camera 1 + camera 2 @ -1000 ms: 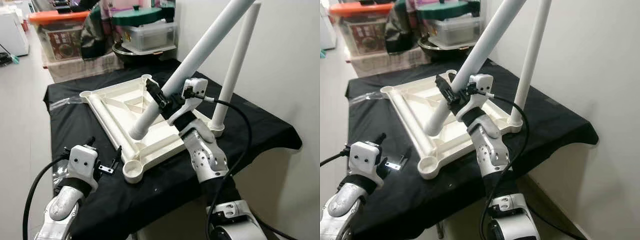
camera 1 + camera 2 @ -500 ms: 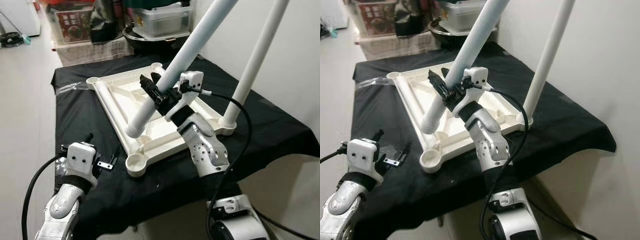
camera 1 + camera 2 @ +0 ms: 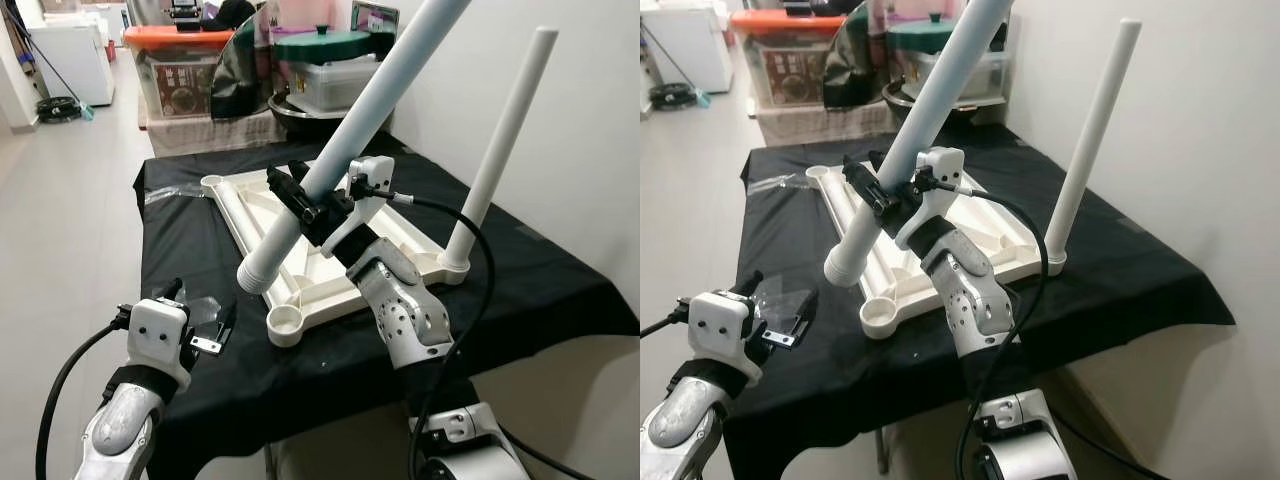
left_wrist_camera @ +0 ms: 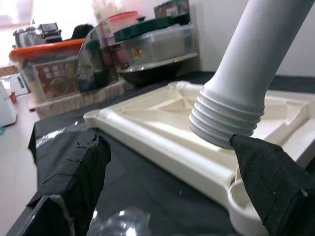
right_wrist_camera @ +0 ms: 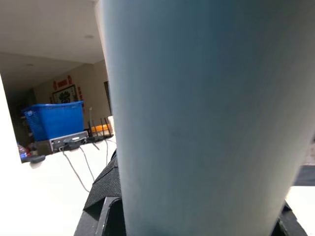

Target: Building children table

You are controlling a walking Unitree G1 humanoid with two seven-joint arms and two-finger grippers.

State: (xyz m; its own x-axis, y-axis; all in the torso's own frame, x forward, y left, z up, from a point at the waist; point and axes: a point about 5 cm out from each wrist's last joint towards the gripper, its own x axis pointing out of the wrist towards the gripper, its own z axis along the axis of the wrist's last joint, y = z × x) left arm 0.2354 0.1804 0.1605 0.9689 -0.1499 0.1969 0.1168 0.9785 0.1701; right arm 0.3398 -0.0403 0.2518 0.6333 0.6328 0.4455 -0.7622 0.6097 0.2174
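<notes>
The white table top (image 3: 262,212) lies upside down on the black-clothed table. One white leg (image 3: 499,150) stands upright in its right corner socket. My right gripper (image 3: 305,200) is shut on a second white leg (image 3: 370,105), holding it tilted. That leg's threaded end (image 4: 224,118) hangs just above the top's near-left rail, up and left of the empty front corner socket (image 3: 283,322). My left gripper (image 3: 205,300) is open with nothing in it, low at the table's front left, its fingers (image 4: 78,172) pointing toward the threaded end. In the right wrist view the held leg (image 5: 206,123) looms close.
A clear plastic bag (image 3: 203,308) lies on the cloth under my left gripper. Behind the table stand an orange-lidded bin (image 3: 180,70), a green-lidded box (image 3: 325,75) and a dark bowl (image 3: 305,115). A white wall runs along the right; open floor lies to the left.
The camera has pulled back and shifted. The held leg's threaded end has swung toward the near-left rail of the top. My left gripper stays open but has moved a little.
</notes>
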